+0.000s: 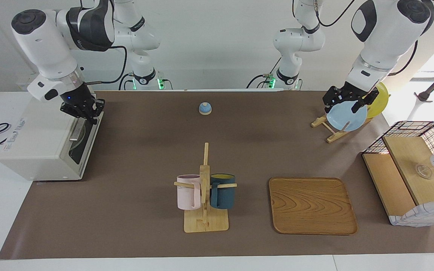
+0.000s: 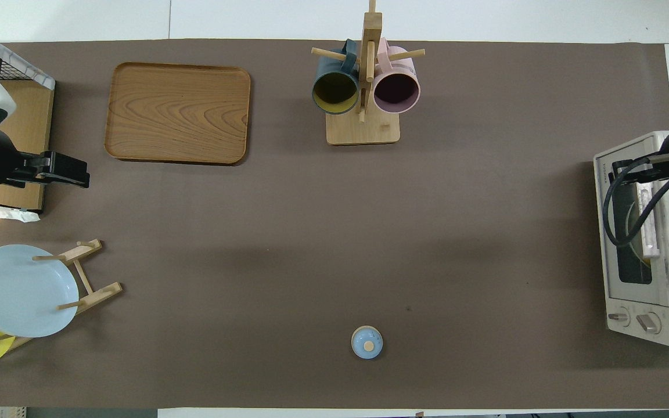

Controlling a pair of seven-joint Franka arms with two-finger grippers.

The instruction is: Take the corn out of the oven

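The cream-white oven (image 1: 32, 150) stands at the right arm's end of the table and also shows in the overhead view (image 2: 639, 325). Its dark glass door (image 1: 77, 145) looks closed, with the metal bar handle (image 2: 651, 232) across it. My right gripper (image 1: 89, 118) is at the top front edge of the oven, right by the handle; in the overhead view (image 2: 622, 168) it is over the door's upper part. The corn is hidden; only a round shape shows dimly through the glass. My left gripper (image 1: 347, 107) is open and empty above the table by the basket shelf, and the left arm waits.
A wooden mug rack (image 1: 205, 188) with a pink and a dark blue mug stands mid-table. A wooden tray (image 1: 311, 205) lies beside it. A small blue lid (image 1: 205, 108) lies nearer the robots. A blue plate (image 1: 347, 116), a yellow plate (image 1: 381, 99) and a wire-and-wood basket shelf (image 1: 409, 169) are at the left arm's end.
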